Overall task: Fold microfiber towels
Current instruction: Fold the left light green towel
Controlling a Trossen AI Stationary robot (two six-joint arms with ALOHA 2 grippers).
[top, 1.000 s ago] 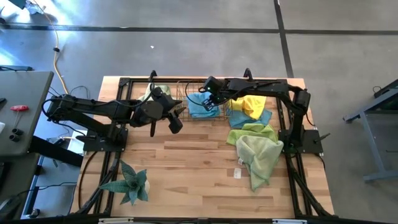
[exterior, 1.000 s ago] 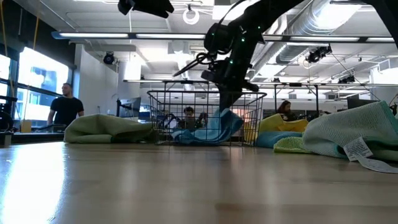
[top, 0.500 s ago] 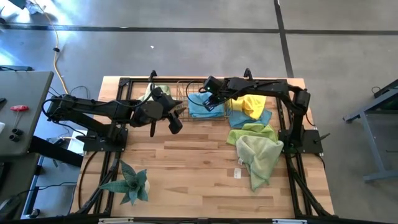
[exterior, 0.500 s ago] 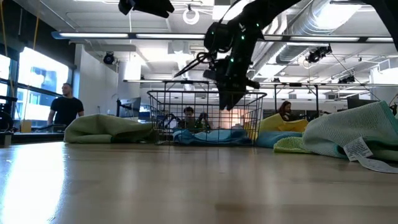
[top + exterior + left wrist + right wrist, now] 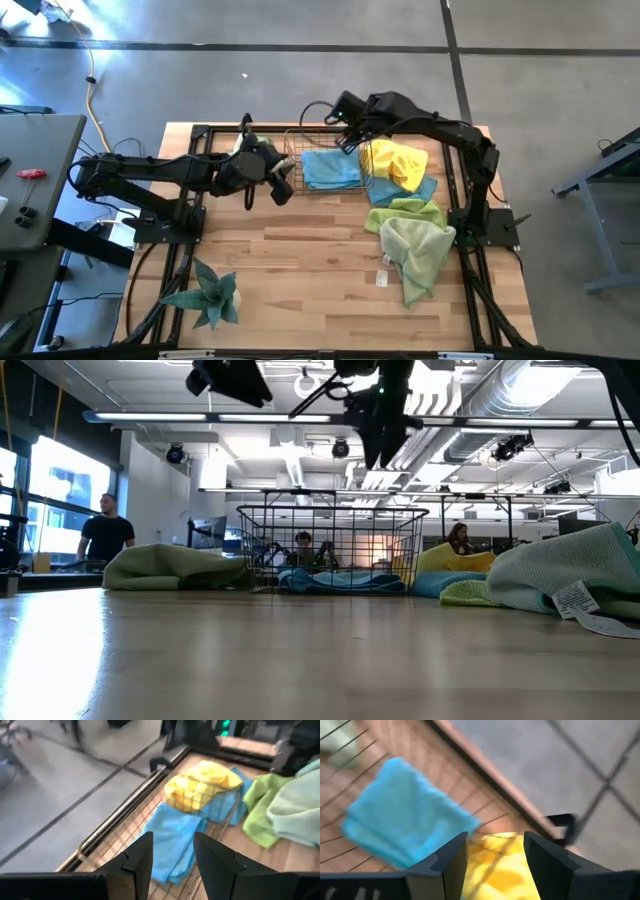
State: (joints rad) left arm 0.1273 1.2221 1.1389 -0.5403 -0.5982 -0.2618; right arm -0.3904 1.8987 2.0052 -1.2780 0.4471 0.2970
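A folded light blue towel (image 5: 331, 168) lies flat inside the copper wire basket (image 5: 296, 160) at the table's far edge; it also shows in the right wrist view (image 5: 405, 827) and the low view (image 5: 335, 580). My right gripper (image 5: 347, 142) hangs open high above the basket's right end, holding nothing. My left gripper (image 5: 283, 190) hovers open just left of the basket, also holding nothing. A yellow towel (image 5: 398, 165) lies crumpled on another blue one (image 5: 420, 190) right of the basket. In front of them lie a lime green towel (image 5: 405, 212) and a pale green towel (image 5: 418, 255).
Another pale green towel (image 5: 243, 148) lies at the far edge behind my left arm. A spiky green plant (image 5: 210, 295) stands near the front left corner. Bare wood lies across the table's middle and front. A person (image 5: 104, 538) stands in the room beyond the table.
My right gripper has opened and let go of the light blue towel, then risen well above the basket and tipped. The towel's lifted part has dropped and it now lies flat in the basket. My left gripper has swung slightly toward the basket.
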